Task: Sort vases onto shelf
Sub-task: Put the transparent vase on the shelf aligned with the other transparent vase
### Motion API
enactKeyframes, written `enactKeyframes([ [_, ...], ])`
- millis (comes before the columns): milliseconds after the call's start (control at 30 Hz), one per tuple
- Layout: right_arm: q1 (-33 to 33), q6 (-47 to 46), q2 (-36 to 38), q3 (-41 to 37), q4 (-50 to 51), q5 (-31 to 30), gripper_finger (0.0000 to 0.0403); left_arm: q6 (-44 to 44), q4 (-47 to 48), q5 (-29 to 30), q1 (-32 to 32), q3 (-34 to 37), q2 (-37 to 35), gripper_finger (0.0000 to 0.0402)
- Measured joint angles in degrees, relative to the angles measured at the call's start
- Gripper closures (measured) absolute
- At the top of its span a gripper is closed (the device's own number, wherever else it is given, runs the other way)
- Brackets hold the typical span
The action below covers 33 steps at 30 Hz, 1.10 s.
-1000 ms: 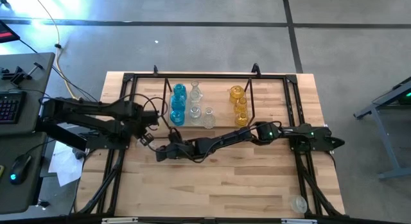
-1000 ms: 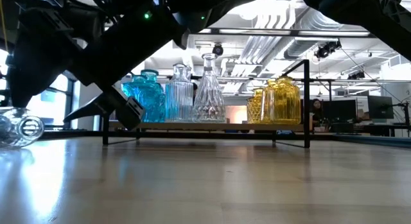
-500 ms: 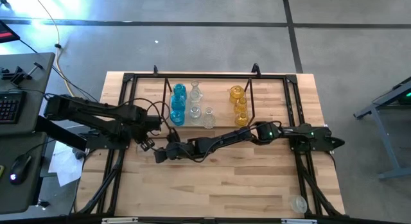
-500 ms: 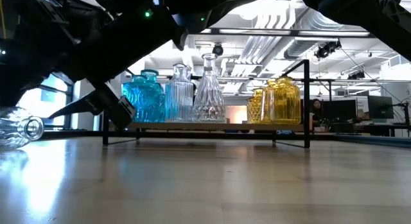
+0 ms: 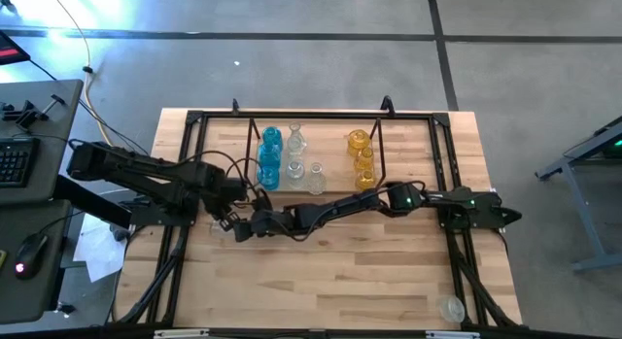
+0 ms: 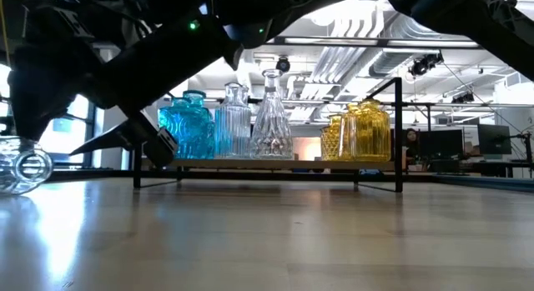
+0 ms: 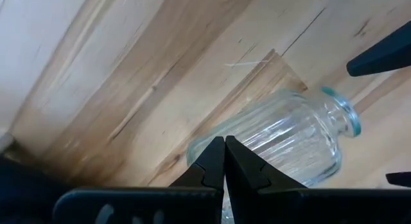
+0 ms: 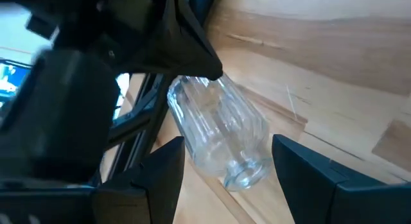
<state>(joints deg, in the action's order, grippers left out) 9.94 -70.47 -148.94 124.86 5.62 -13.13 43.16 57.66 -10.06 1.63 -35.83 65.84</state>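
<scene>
Wooden table (image 5: 340,271): black-rod shelf (image 5: 379,150) at far side, holding blue, clear and amber vases; one clear ribbed vase (image 7: 282,144) lying sideways; another clear vase (image 5: 450,308) near front right corner.

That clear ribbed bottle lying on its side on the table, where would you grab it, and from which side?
Probably across its ribbed body, not the short neck. The clear bottle lies on its side on the table, so its long flanks are exposed. The right end effector has its fingers spread to either side of it; closing across the body looks best. The left end effector, shut, sits by the base end.
</scene>
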Motion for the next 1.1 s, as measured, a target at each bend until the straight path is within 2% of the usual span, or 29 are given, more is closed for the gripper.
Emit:
enactKeyframes([
  [133, -0.2, 0.0, 0.0, 0.0, -0.3, 1.4, 0.0187, 0.0, 1.8, 0.6, 0.4, 0.0, 0.0, 0.0401],
  [267, 0.1, -0.1, 0.0, 0.0, -0.3, 1.6, 0.0187, -2.8, 9.7, 2.2, -0.3, 0.0, 0.0, 0.0401],
  [400, 0.2, 0.0, 0.0, 0.0, -0.3, 1.6, 0.0187, -3.6, 10.9, 1.1, -0.9, -1.6, -0.5, 0.0401],
  [500, 0.2, 0.0, 0.0, 0.0, -0.3, 1.6, 0.0187, -5.1, 12.8, -2.0, -0.7, -2.3, -0.5, 0.0401],
  [633, 0.3, 0.0, 0.0, 0.0, -0.3, 1.6, 0.0187, -4.9, 12.9, -6.6, 0.5, -2.9, -0.5, 0.0401],
  [800, 0.3, 0.5, 0.0, 0.0, 0.0, 1.5, 0.0187, -3.4, 12.8, -8.0, 3.1, -2.9, -0.5, 0.0401],
  [1100, 0.6, 1.5, 0.0, 0.0, 0.1, 2.0, 0.0187, 0.4, 10.8, -5.6, 8.1, -2.1, 0.7, 0.0401],
])
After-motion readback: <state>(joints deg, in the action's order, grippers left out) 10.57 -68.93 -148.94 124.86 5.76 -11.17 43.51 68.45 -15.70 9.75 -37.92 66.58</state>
